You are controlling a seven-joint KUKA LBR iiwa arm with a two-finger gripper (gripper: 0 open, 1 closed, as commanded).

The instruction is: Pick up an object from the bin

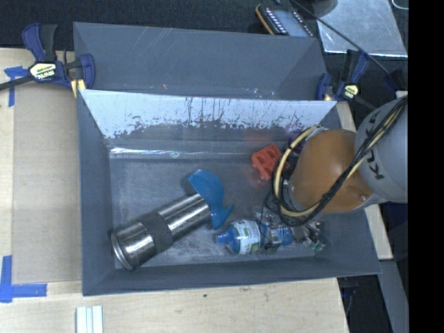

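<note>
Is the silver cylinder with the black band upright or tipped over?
Tipped over: the silver cylinder lies lengthwise on the bin floor, its round end facing lower left.

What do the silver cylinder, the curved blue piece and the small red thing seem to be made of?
Silver cylinder: likely metal, polished; it shows bright glints, with a matt black band, perhaps rubber. Curved blue piece: probably plastic, smooth, even colour. Small red thing: perhaps plastic; too small to tell.

Soft light, pale glare band across the bin wall [208, 116]
</note>
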